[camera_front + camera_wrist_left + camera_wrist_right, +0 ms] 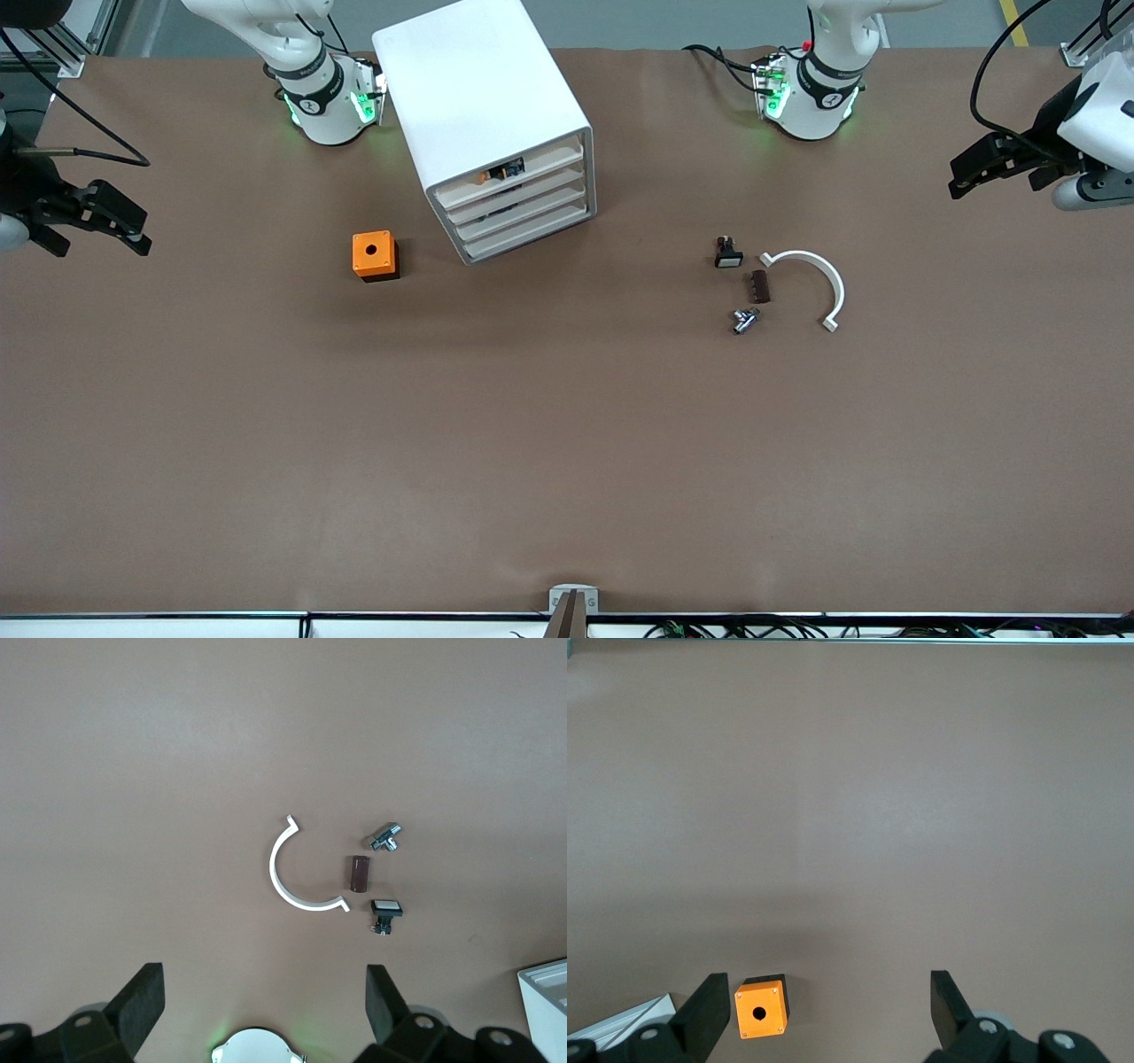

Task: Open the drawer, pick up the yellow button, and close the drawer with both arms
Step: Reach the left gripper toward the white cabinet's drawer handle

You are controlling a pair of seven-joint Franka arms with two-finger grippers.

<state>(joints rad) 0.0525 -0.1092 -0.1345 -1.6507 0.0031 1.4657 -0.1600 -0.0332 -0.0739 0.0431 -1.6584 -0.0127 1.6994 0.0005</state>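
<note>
The white cabinet [483,97] stands near the right arm's base. Its top drawer [545,161] sits flush with the two drawers below. The button [500,171], with an orange cap and dark body, shows through the gap above that drawer's front. My right gripper [140,235] is open and empty in the air at the right arm's end of the table, far from the cabinet. In the right wrist view it [824,1001] hangs open over bare table. My left gripper [957,177] is open and empty at the left arm's end; the left wrist view shows it [264,992] open.
An orange cube with a hole [374,254] sits beside the cabinet, toward the right arm's end. Toward the left arm's end lie a small black-and-white part [727,254], a brown piece [760,286], a metal part [744,320] and a white arc [819,279].
</note>
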